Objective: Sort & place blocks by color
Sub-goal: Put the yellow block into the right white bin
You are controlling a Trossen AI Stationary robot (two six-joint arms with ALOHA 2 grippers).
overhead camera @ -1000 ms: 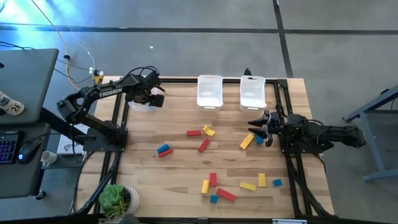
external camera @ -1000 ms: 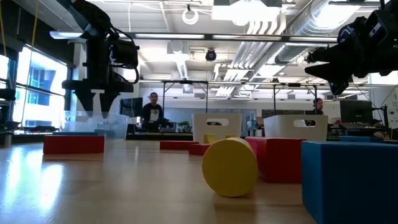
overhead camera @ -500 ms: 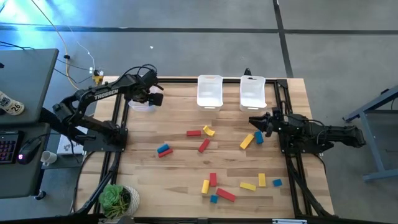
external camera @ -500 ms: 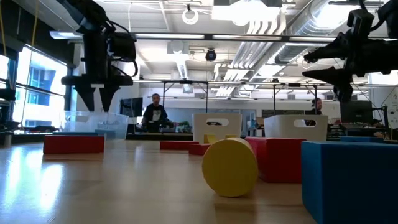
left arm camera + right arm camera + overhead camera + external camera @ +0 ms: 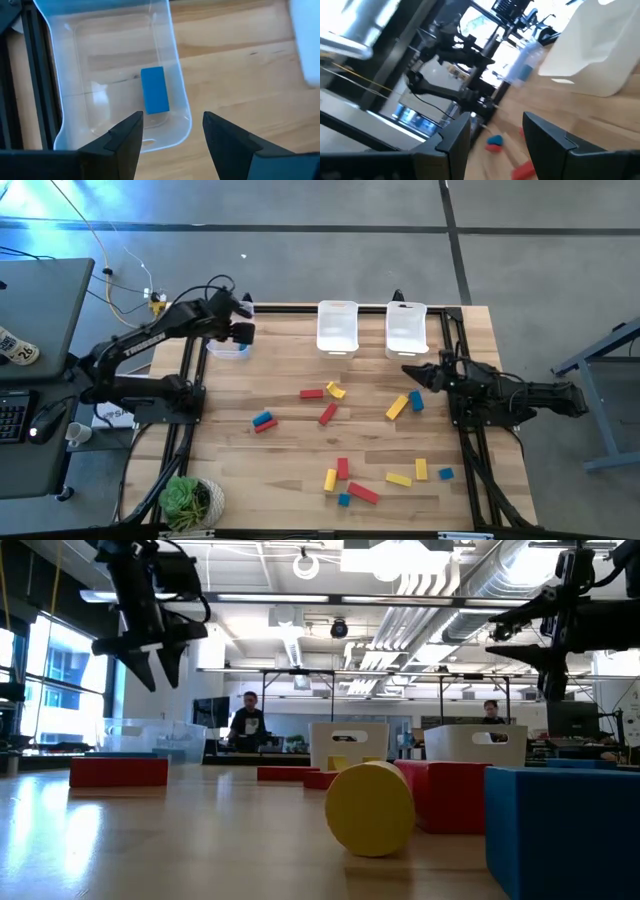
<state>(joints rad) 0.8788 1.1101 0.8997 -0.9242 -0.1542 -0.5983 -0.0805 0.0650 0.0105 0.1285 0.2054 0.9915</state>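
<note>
— So, where do we have the left arm?

— We see it reaching from its base at the left edge of the tabletop (image 5: 300, 470) toward the far left corner, elbow bent, with the left gripper (image 5: 172, 131) hanging over the clear bin (image 5: 172, 75) there. Its fingers stand apart with nothing between them. A blue block (image 5: 154, 90) lies flat on that bin's floor, just beyond the fingertips.

— And the right one?

— We find it folded back high at the right side, the right gripper (image 5: 414, 373) pointing inward toward the middle of the tabletop, near a yellow bar (image 5: 397, 407) and a small blue cube (image 5: 417, 403). Its fingers are parted too, and empty.

— Where are the rest of the blocks?

— We count them loose on the wood: red, yellow and blue pieces across the centre and a cluster (image 5: 365, 476) toward the near edge. Two white bins (image 5: 337, 327) sit at the far edge.

— Any writing?

— We can read "TROSSEN" in white along the left arm's link (image 5: 147, 339). Nothing else is legible to us.
</note>
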